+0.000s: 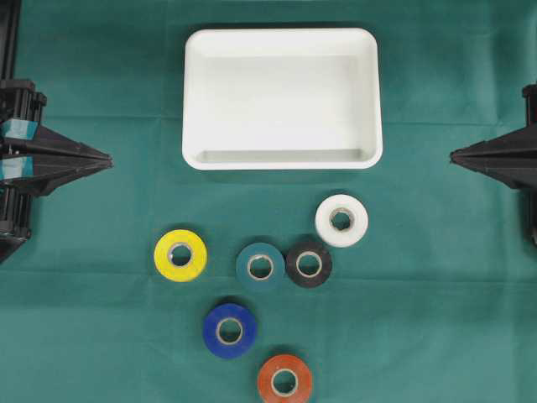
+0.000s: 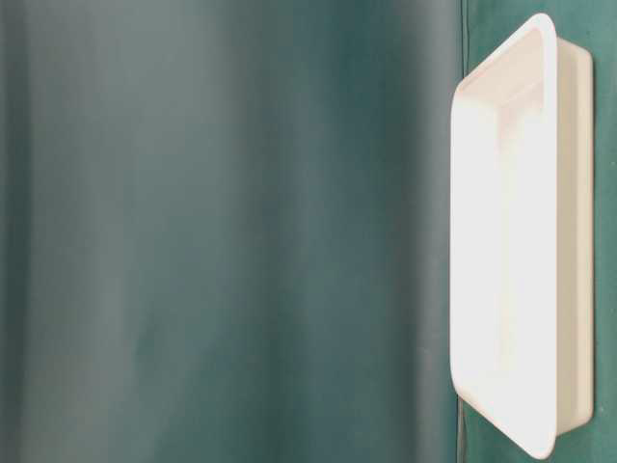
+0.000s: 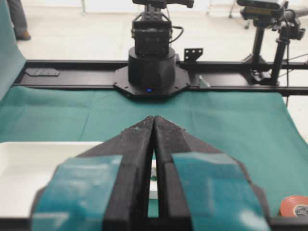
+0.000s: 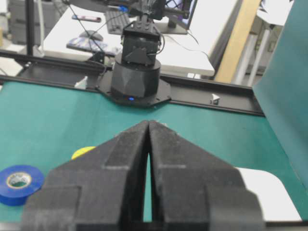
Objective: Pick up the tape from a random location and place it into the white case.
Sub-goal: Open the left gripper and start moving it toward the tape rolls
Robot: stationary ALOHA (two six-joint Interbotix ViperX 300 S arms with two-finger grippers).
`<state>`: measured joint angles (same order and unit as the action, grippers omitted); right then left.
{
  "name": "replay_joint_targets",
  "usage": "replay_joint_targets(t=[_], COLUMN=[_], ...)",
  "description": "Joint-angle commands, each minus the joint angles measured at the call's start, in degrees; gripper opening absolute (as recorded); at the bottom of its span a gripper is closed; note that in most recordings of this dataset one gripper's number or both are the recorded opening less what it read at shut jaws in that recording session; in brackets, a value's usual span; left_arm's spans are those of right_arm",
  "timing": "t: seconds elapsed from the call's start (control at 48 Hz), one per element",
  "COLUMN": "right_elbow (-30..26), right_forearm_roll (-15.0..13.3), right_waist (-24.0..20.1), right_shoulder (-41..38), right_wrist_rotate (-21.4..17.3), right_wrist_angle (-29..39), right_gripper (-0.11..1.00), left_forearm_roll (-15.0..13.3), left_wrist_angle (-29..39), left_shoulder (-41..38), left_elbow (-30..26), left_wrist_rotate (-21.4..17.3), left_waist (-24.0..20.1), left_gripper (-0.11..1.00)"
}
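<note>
- Both arms sit pulled back at opposite edges of the green cloth (image 1: pixel 101 336), well apart from everything on it; judged a rest pose, since neither tip points down at any roll.
- Left gripper (image 1: pixel 107 159): jaws clenched tip to tip, nothing between them. The left wrist view shows the two black fingers (image 3: pixel 134 144) meeting along a thin seam (teal tape patches on their backs).
- Right gripper (image 1: pixel 454 154): likewise closed on nothing; the right wrist view shows the same seam.
- White case (image 1: pixel 282 159) lies at the far middle of the cloth, between the two arms, open side up and bare inside. Judged reachable by either arm.
- Six tape rolls lie flat, hole up, on the near side of the case, none touching it:
  - white roll (image 1: pixel 341 220), nearest the case
  - black roll (image 1: pixel 309 264) touching the teal roll (image 1: pixel 260 267), which nearly blends into the cloth
  - yellow roll (image 1: pixel 181 254), off to the left
  - blue roll (image 1: pixel 229 330)
  - orange roll (image 1: pixel 284 380), at the near edge
- Judgement: nothing picked yet. The black and teal pair would crowd a finger between them; the white or yellow roll stands freer.
- Table-level view shows only the case, sideways, and blurred cloth.
</note>
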<state>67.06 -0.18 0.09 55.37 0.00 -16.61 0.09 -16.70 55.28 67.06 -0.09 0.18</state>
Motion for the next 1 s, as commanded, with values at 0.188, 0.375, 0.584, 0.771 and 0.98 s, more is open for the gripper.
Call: replay_joint_targets(t=[0.188, 0.375, 0.584, 0.771, 0.98], right_elbow=[-2.99, -4.04, -4.13, -4.04, -4.13], right_forearm_roll=[0.35, 0.26, 0.35, 0.62, 0.7], right_waist=[0.44, 0.44, 0.44, 0.44, 0.44], right_shoulder=[-2.55, -3.87, -3.6, -3.78, -3.69], right_wrist_rotate=[-0.35, -0.53, -0.79, -0.97, -1.14], right_wrist_angle=[3.25, 4.39, 4.75, 6.59, 7.82], right_gripper=[0.01, 0.01, 0.06, 0.59, 0.92], left_forearm_roll=[0.0, 0.0, 0.0, 0.0, -0.09], left_wrist_angle=[4.39, 5.98, 5.98, 5.98, 6.15], left_shoulder=[-0.62, -0.62, -0.62, -0.79, -0.79], left_elbow=[-2.81, -2.81, -2.9, -2.81, -2.81], left_wrist_rotate=[0.35, 0.35, 0.35, 0.44, 0.35], left_waist=[-0.35, -0.35, 0.18, 0.88, 0.88], left_gripper=[0.01, 0.01, 0.1, 0.59, 0.99])
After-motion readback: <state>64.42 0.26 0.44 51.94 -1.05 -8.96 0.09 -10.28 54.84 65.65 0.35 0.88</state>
